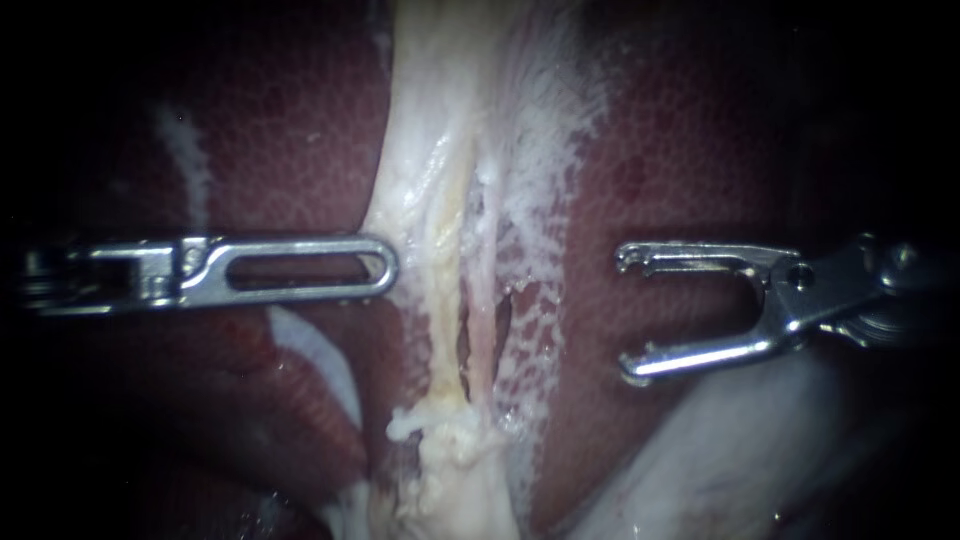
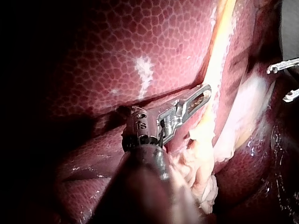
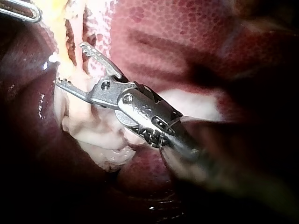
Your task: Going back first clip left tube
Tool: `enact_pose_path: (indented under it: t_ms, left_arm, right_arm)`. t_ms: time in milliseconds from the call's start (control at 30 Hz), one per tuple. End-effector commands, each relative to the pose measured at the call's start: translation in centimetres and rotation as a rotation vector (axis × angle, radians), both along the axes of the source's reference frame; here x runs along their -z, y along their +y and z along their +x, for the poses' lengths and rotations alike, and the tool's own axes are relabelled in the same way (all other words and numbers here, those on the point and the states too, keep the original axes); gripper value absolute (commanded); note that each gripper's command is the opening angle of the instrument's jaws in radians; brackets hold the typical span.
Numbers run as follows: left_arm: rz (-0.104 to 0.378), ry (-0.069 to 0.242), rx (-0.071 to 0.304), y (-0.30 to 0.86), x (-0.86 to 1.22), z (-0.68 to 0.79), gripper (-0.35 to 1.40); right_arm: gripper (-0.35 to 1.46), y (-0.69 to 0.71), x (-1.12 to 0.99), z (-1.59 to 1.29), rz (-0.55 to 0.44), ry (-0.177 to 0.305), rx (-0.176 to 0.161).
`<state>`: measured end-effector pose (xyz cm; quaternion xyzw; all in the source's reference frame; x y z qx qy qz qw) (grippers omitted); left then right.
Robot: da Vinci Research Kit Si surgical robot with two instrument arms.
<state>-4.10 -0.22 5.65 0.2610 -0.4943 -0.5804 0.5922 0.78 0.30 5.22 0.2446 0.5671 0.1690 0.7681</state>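
Left instrument (image 1: 385, 267): at the left middle of the endoscope view. Its slotted jaws are pressed together and hold the left edge of the pale band (image 1: 440, 200) at the tip.
Right instrument (image 1: 625, 314): at the right middle, jaws spread wide and empty, apart from the band.
Task's thing: the tubes run inside that central band, divided by two dark slits (image 1: 465, 335). I cannot tell which strand is the left tube, and a white clip shows low on the band's left side.
Step, by my judgement: retreat. Draw the right instrument straight back along its shaft, jaws open, clear of the white webbing.
Surface: liver (image 1: 680, 150), wet, glossy and soft, so easily scored.
Room: bare liver on both flanks, with dark edges.
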Motion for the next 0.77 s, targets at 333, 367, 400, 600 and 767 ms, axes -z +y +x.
enact_pose_path:
  t_ms: [333, 367, 400, 600, 767]
  left_arm:
    - [0.005, -0.002, -0.002, -0.02, -0.05, -0.03, -0.35]
    - [0.005, -0.002, -0.002, -0.02, -0.05, -0.04, -0.35]
    - [0.005, -0.002, -0.002, -0.02, -0.05, -0.04, -0.35]
    - [0.006, 0.0, -0.003, -0.02, -0.05, -0.04, -0.35]
    - [0.007, -0.002, -0.006, -0.02, -0.05, -0.04, -0.35]
  right_arm:
    - [0.6, -0.01, 0.0, 0.0, 0.0, 0.0, 0.0]
    - [0.6, -0.01, 0.01, 0.0, 0.0, 0.0, 0.0]
    - [0.6, -0.01, 0.01, 0.0, 0.0, 0.0, 0.0]
    - [0.6, -0.01, 0.01, 0.0, 0.0, 0.0, 0.0]
    - [0.6, -0.01, 0.01, 0.0, 0.0, 0.0, 0.0]
